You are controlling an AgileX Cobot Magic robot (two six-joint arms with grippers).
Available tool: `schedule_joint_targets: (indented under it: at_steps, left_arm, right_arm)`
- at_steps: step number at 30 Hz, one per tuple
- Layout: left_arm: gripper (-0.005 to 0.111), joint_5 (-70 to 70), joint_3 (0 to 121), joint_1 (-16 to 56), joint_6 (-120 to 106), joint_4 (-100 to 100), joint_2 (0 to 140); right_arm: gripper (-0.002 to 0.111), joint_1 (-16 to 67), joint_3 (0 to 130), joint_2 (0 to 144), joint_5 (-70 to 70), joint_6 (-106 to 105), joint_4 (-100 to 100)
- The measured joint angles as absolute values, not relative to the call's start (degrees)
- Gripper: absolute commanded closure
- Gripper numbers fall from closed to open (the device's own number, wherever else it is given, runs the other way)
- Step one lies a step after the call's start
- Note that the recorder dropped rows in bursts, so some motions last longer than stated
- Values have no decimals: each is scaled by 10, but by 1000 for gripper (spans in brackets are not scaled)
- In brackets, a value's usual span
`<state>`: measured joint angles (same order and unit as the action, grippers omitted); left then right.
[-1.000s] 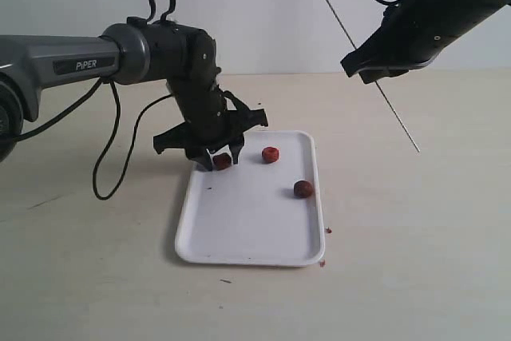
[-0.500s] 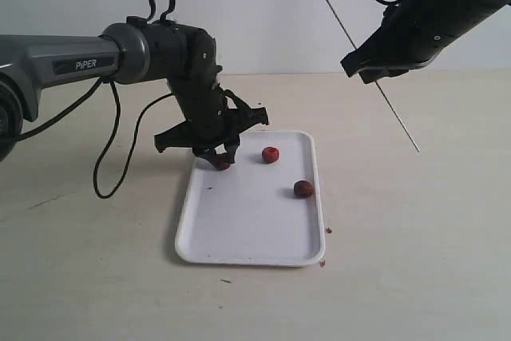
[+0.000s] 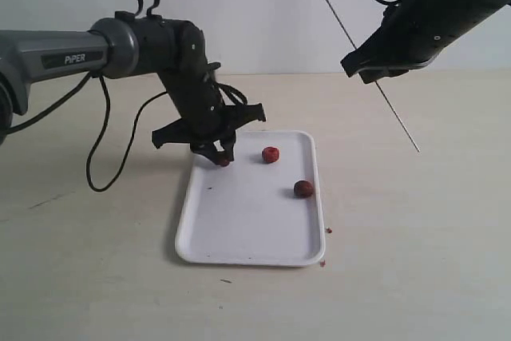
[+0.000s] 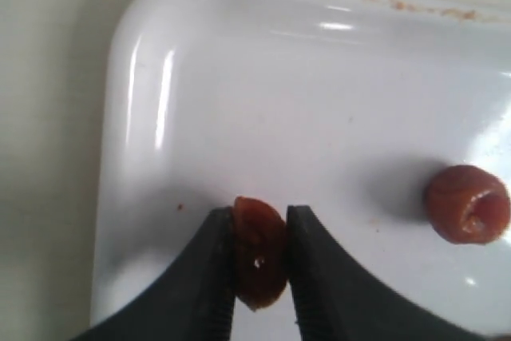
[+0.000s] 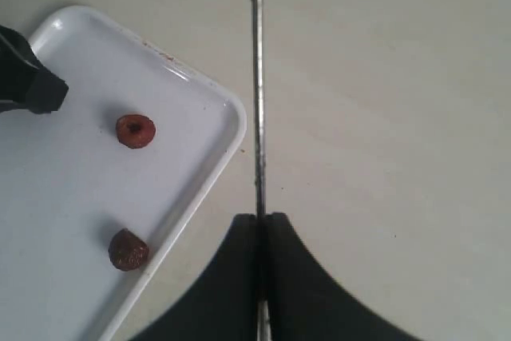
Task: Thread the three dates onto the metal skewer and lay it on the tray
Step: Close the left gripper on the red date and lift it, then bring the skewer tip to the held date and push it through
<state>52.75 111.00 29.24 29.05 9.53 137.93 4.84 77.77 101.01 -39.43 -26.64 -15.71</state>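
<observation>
left gripper [image 4: 261,233] clamped on first date [image 4: 257,269], at a corner of the tray [image 4: 132,117]. narrow pinch on a round, sticky fruit: could squirt out or twist between the jaws in any carry. second date [image 3: 271,154] and third date [image 3: 303,188] loose on the tray, apart. right gripper [image 5: 262,225] closed on the metal skewer [image 5: 257,77], raised and slanted beside the tray. thin rod: liable to pivot in the grip, or to meet the fruit off-centre and push it free.

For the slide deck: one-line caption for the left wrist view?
Left claw shut on one date near the white tray corner; a second date lies on the tray.
</observation>
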Motion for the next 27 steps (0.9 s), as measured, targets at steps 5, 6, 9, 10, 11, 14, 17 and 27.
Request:
schedule_joint_targets:
  at_steps: [5, 6, 9, 10, 11, 14, 17, 27]
  left_arm:
    - [83, 549, 1110, 253, 202, 211, 1352]
    - [83, 555, 1110, 243, 188, 231, 1349]
    - [83, 579, 1110, 213, 145, 290, 1337]
    - [83, 589, 1110, 203, 132, 307, 1333]
    - [83, 600, 1110, 192, 120, 321, 1330]
    - [83, 635, 1110, 165, 89, 359, 1324]
    - [83, 669, 1110, 140, 51, 408, 1321]
    - [83, 695, 1110, 127, -48, 567, 1320]
  right_arm:
    - [108, 48, 773, 1010, -394, -266, -157]
    - [108, 48, 769, 1010, -394, -268, -158]
    - [108, 48, 754, 1010, -398, -286, -158]
    - [108, 48, 752, 1010, -405, -295, -158]
    - [108, 48, 750, 1010, -413, -304, -158]
    - [108, 48, 750, 1021, -455, -352, -172]
    - [108, 48, 750, 1044, -511, -445, -204]
    - [108, 48, 750, 1111, -595, -632, -272]
